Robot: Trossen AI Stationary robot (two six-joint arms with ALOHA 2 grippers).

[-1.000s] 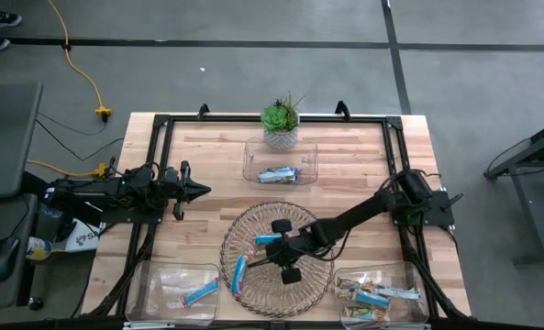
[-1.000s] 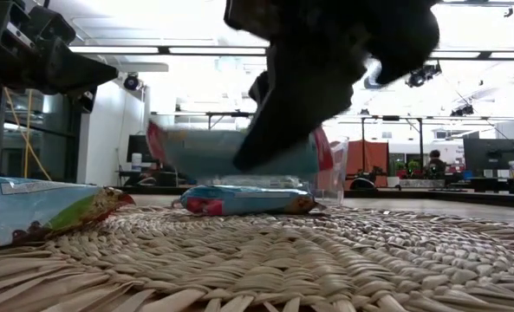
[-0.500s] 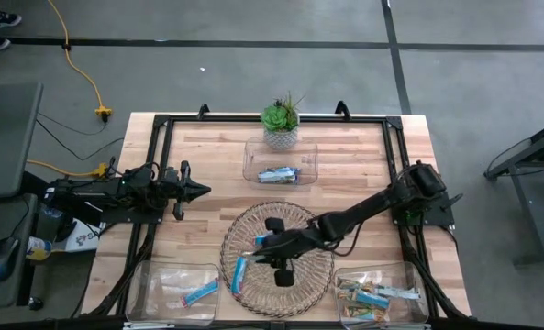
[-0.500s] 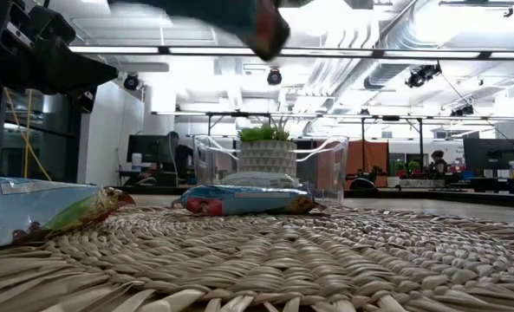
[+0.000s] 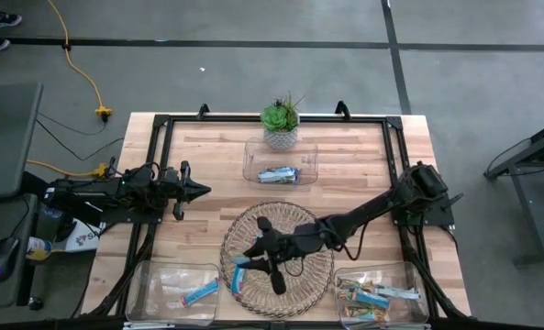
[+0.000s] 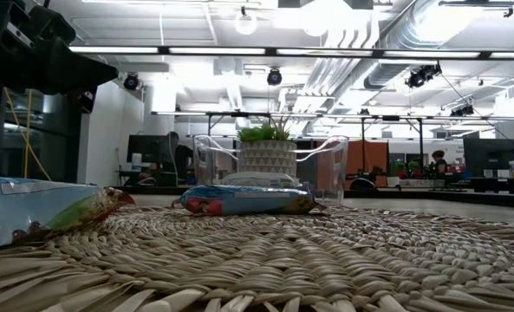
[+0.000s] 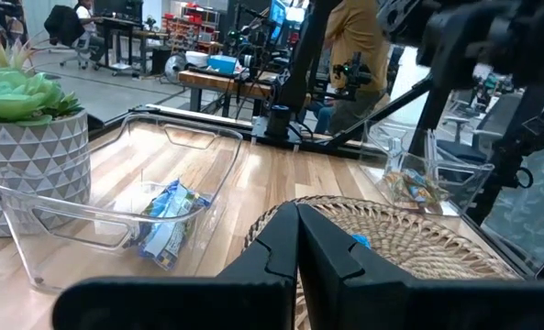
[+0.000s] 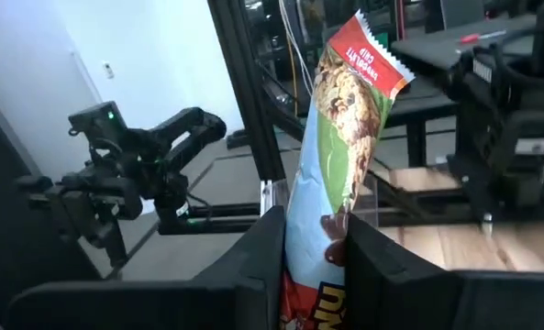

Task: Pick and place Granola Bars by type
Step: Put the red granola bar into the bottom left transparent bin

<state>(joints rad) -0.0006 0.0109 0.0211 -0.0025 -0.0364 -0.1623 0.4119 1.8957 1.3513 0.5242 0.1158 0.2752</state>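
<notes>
My right gripper (image 5: 251,255) hangs over the round wicker tray (image 5: 308,220), shut on a granola bar (image 8: 345,137) with a blue, green and red wrapper. Two more bars (image 6: 239,201) (image 6: 40,208) lie flat on the tray's weave. The far clear bin (image 5: 281,151) holds a silvery-blue bar (image 5: 278,174). A blue bar (image 5: 200,291) lies in the near left bin, and the near right bin has several tan-green ones (image 5: 372,295). My left gripper (image 5: 196,191) waits shut at the table's left edge. My right gripper pinches one end of the bar (image 8: 313,275) between its two fingers (image 8: 262,252), on the wrapper's long side edges. The fingers come level from the table's right. The rest of the bar juts out past the fingertips, lifted clear above the tray.
A potted succulent (image 5: 281,117) stands behind the far bin. A black frame runs along the table's edges (image 5: 161,124). Bare wood lies between the tray and the left arm (image 5: 198,229).
My right gripper has risen from the tray with the bar and drifted toward the table's left edge. It has tipped from pointing down to level. The bar has come up off the weave and out of the low view. The other two bars lie as before.
</notes>
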